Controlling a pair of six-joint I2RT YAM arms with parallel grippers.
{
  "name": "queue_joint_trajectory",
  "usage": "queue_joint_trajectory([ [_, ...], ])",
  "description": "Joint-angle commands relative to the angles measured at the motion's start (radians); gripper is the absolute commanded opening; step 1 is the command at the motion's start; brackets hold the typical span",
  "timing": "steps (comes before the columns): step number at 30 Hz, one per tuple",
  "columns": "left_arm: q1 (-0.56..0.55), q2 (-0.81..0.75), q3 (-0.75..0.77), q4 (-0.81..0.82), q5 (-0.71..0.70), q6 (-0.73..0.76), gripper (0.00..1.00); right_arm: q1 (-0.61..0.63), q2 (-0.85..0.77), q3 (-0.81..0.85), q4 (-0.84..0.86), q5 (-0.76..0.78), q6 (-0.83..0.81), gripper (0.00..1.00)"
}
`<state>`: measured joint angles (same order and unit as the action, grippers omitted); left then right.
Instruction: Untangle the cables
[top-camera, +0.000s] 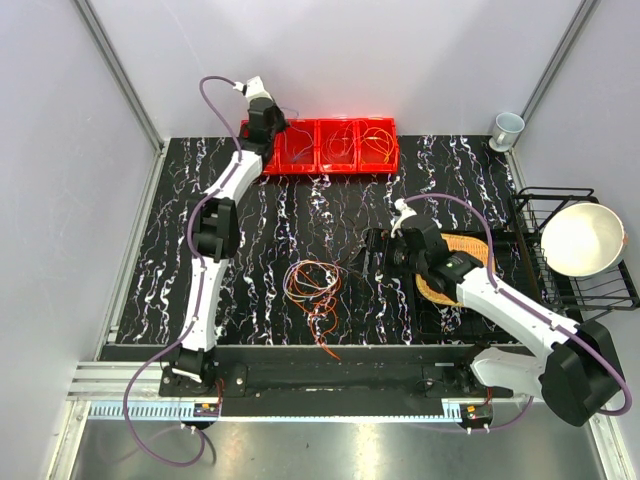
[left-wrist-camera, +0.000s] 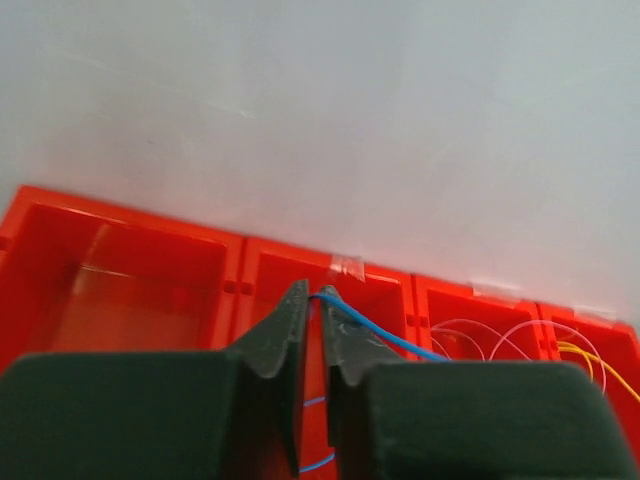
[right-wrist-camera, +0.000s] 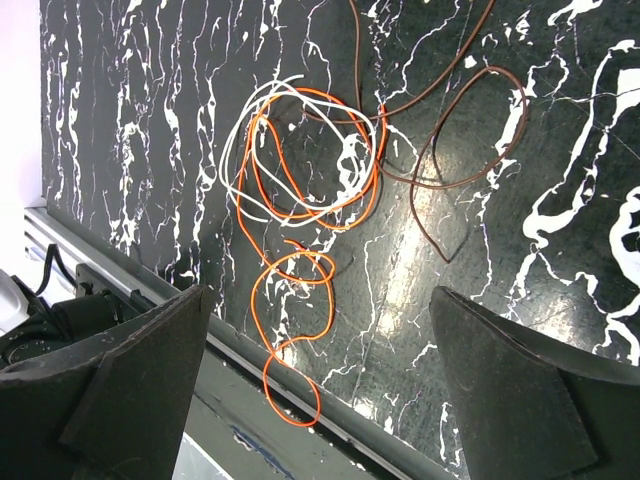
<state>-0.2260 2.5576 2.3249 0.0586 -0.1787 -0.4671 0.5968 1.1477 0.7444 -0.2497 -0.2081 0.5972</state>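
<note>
L arm stretched to far-left, left gripper (left-wrist-camera: 313, 290) over red bins (left-wrist-camera: 60, 215), jaws narrow, blue cable (left-wrist-camera: 385, 335) between tips, grip unclear | R arm bent, right gripper (right-wrist-camera: 320, 295) spread wide above cable tangle (top-camera: 312, 283), near-centre of table (top-camera: 260, 230)

No word, number, brand or sign can be read in any of the three views. The small tags (top-camera: 207, 408) at the near edge of the table, by the arm bases, are too small to make out. The pale strip (top-camera: 300, 411) beside them shows fine tick marks like a ruler's, with no legible figures.
</note>
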Motion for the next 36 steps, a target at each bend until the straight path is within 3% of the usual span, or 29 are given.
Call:
queue_joint_trajectory([
  [1, -0.003, 0.038, 0.065, 0.023, 0.077, -0.016, 0.24, 0.005, 0.006, 0.024, 0.052, -0.024, 0.012, 0.96],
  [3, -0.004, 0.035, 0.062, 0.014, 0.09, -0.021, 0.39, 0.006, 0.007, 0.023, 0.055, -0.025, 0.012, 0.96],
  [4, -0.004, 0.032, 0.057, 0.009, 0.09, -0.021, 0.63, 0.006, 0.004, 0.021, 0.056, -0.025, 0.012, 0.96],
  [5, -0.003, 0.027, 0.045, 0.001, 0.096, -0.019, 0.74, 0.006, 0.004, 0.019, 0.056, -0.025, 0.012, 0.96],
  [8, -0.004, -0.013, -0.014, 0.018, 0.116, -0.013, 0.91, 0.005, -0.006, 0.012, 0.058, -0.028, 0.018, 0.96],
  [11, -0.004, -0.06, -0.07, 0.024, 0.14, -0.008, 0.99, 0.006, -0.014, 0.009, 0.059, -0.034, 0.021, 0.96],
  [18, -0.009, -0.174, -0.185, -0.019, 0.081, 0.004, 0.99, 0.005, -0.066, -0.007, 0.049, -0.037, 0.033, 0.96],
  [24, -0.01, -0.344, -0.379, 0.016, 0.142, 0.016, 0.99, 0.005, -0.083, -0.008, 0.027, -0.047, 0.03, 0.95],
  [36, -0.03, -0.746, -1.121, 0.239, 0.173, -0.048, 0.93, 0.005, -0.033, -0.005, 0.003, -0.097, 0.078, 0.91],
])
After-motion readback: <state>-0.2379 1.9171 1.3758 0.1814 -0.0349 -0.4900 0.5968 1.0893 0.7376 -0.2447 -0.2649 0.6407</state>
